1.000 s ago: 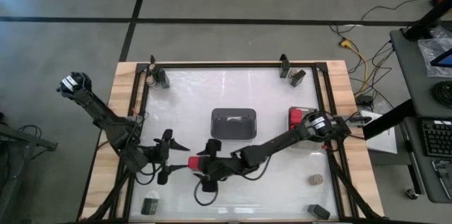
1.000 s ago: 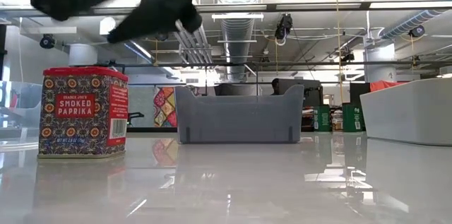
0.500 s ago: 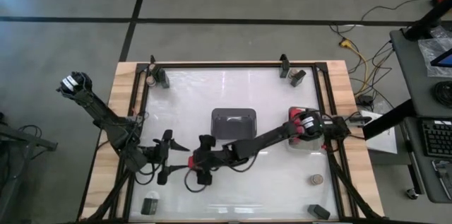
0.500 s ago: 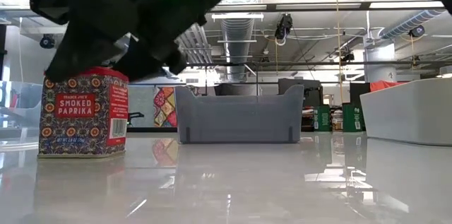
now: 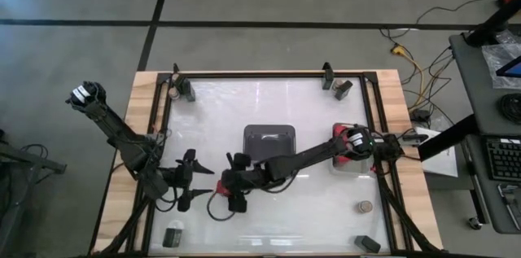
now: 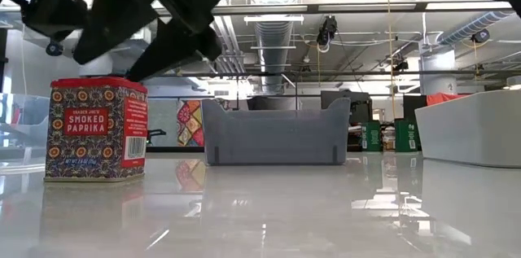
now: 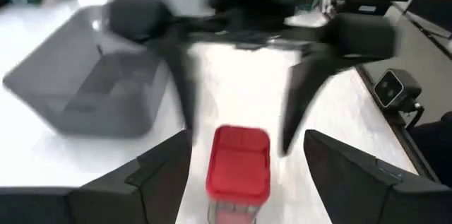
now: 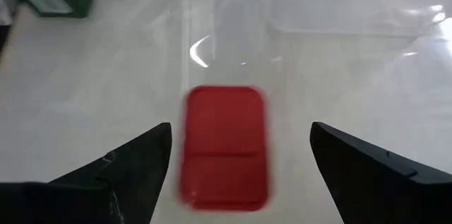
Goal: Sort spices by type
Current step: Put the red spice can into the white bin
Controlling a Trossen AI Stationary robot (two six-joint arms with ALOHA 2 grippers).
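Observation:
A red Smoked Paprika tin (image 6: 96, 130) stands upright on its base on the white table; its red lid shows in the right wrist view (image 8: 224, 146) and the left wrist view (image 7: 239, 162). My right gripper (image 5: 234, 182) hangs open right above it, fingers pointing down, one on either side of the lid (image 8: 239, 136), touching nothing. In the high view it hides part of the tin. My left gripper (image 5: 189, 180) is open, higher than the tin, on the tin's left, a short way off (image 7: 246, 139).
A dark grey tray (image 5: 269, 142) sits at the table's middle, just beyond the grippers. A clear tray with red blocks (image 5: 346, 140) lies to the right. A tan-topped jar (image 5: 364, 207) and dark blocks (image 5: 368, 243) (image 5: 172, 236) stand near the front edge; more containers are at the far corners (image 5: 183, 89) (image 5: 342, 89).
My right gripper has moved only a little, staying over the red tin, which has stayed where it was. My left arm has kept nearly still.

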